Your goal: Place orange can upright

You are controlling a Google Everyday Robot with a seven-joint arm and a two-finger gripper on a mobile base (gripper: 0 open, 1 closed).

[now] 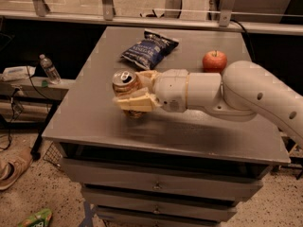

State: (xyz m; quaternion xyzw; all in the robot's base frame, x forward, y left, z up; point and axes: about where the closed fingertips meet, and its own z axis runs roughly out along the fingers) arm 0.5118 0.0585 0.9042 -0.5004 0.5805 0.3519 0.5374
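The orange can (124,82) is upright, silver top with pull tab facing up, at the left-middle of the grey table (94,122). Its base is at or just above the tabletop; I cannot tell if it touches. My gripper (135,90) reaches in from the right on the white arm (246,93), and its cream fingers (133,101) are shut around the can's body. The middle of the can is hidden behind the fingers.
A dark blue snack bag (148,47) lies at the back of the table, behind the can. A red apple (214,61) stands at the back right, just beyond the arm. A water bottle (49,69) stands on a low shelf to the left. Drawers run below the table's front edge.
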